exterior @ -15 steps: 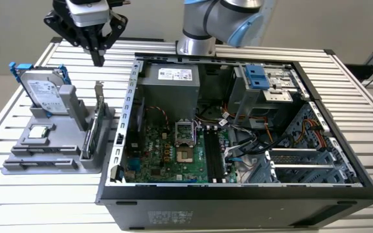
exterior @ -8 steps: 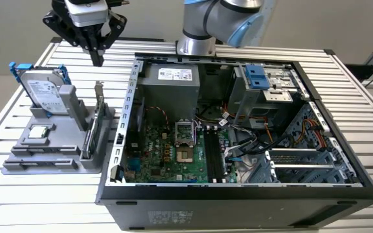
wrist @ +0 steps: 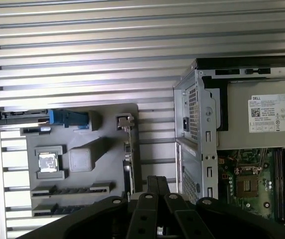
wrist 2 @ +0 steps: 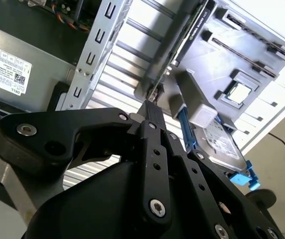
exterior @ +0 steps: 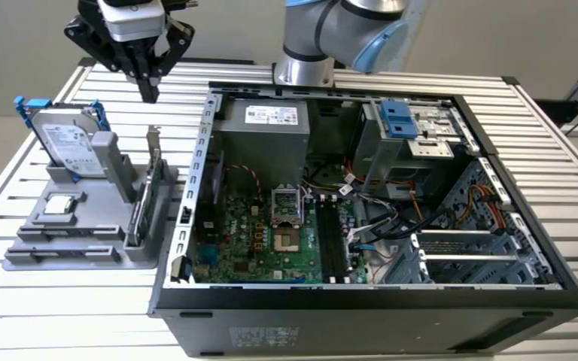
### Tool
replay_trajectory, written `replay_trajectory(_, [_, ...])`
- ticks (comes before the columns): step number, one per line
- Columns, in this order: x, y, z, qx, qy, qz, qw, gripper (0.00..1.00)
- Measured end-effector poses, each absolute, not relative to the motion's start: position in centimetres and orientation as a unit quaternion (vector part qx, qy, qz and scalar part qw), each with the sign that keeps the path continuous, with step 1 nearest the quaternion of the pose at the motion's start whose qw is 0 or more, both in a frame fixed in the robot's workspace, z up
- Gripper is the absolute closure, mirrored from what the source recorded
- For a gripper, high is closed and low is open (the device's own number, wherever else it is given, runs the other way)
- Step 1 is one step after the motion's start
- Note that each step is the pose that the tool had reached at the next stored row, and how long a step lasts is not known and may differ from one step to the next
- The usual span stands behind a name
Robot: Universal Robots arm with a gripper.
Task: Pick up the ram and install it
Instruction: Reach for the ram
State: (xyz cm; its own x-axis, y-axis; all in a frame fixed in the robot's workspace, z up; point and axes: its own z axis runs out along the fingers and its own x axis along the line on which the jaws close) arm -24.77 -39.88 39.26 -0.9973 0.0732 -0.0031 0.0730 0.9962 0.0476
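Note:
My gripper (exterior: 148, 92) hangs shut and empty above the far end of a grey parts holder (exterior: 88, 256) at the exterior view's left. In both wrist views its black fingers (wrist: 155, 185) are pressed together. Below them a thin dark board (exterior: 135, 216) stands on edge in the holder, with a silver bracket (exterior: 153, 141) at its far end. I cannot tell the ram apart from this board. The same board edge (wrist 2: 180, 42) shows in the second wrist view. The open computer case (exterior: 184, 226) lies to the exterior view's right, and its dark memory slots (exterior: 330, 241) sit beside the processor socket.
A silver hard drive (exterior: 66, 143) with blue rails stands upright at the holder's far corner, and a small chip (exterior: 62, 204) lies in a recess. The case's steel wall (wrist: 195, 134) rises close beside the holder. Cables and drive bays (exterior: 420, 128) crowd the case's right half.

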Motion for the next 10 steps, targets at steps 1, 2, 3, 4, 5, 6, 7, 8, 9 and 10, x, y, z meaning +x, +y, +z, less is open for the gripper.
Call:
replay_trajectory(1, [-24.80,-39.88,39.26,0.037,0.999,0.024,0.002,1.00])
replay_trajectory(2, [-24.84,-39.88,39.26,0.037,0.999,0.024,0.002,1.00])
replay_trajectory(3, [-24.87,-39.88,39.26,0.037,0.999,0.024,0.002,1.00])
replay_trajectory(4, [-24.92,-39.88,39.26,0.037,0.999,0.024,0.002,1.00])
replay_trajectory(5, [-24.97,-39.88,39.26,0.037,0.999,0.024,0.002,1.00])
replay_trajectory(6, [-25.01,-39.88,39.26,0.037,0.999,0.024,0.002,1.00])
replay_trajectory(7, [-25.06,-39.88,39.26,0.037,0.999,0.024,0.002,1.00])
replay_trajectory(8, [-25.12,-39.88,39.26,0.037,0.999,0.024,0.002,1.00])
replay_trajectory(9, [-25.19,-39.88,39.26,0.037,0.999,0.024,0.002,1.00])
replay_trajectory(10, [-25.25,-39.88,39.26,0.037,0.999,0.024,0.002,1.00])
